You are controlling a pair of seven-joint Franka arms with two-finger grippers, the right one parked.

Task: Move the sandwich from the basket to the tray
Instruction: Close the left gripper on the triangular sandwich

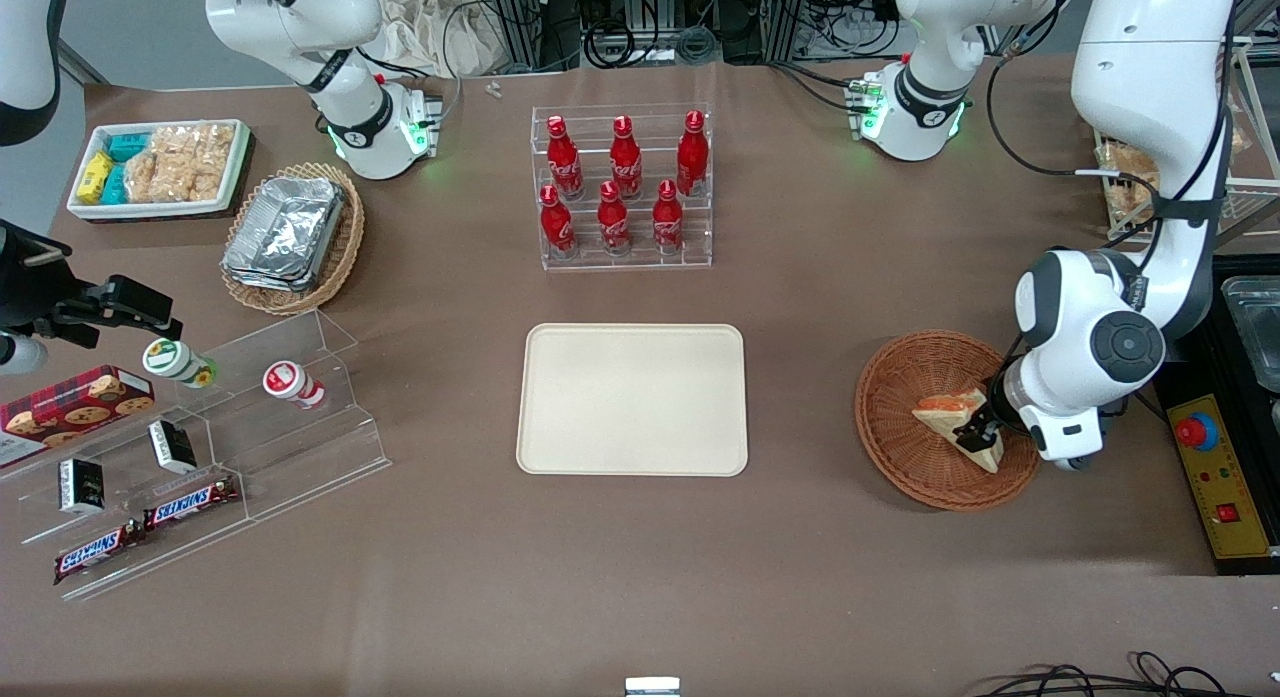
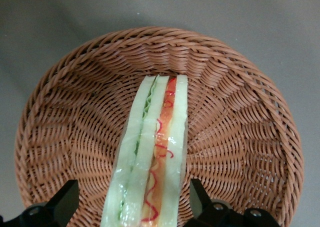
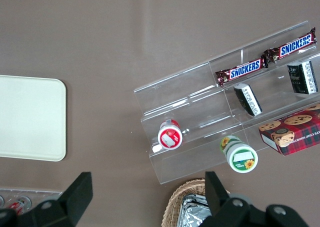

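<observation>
End effector (image 2: pixel 134 207) spread open around layered white-bread sandwich (image 2: pixel 152 157) standing on edge in basket (image 2: pixel 60 117).

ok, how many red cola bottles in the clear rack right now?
6. Upper step. Lower step, nearer the front camera. None look hidden. The gripper is down at the sandwich in the basket.

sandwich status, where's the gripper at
Gripper open, down in basket, fingers either side of sandwich. Sandwich not gripped yet. Tray bare, nothing between basket and tray.
</observation>
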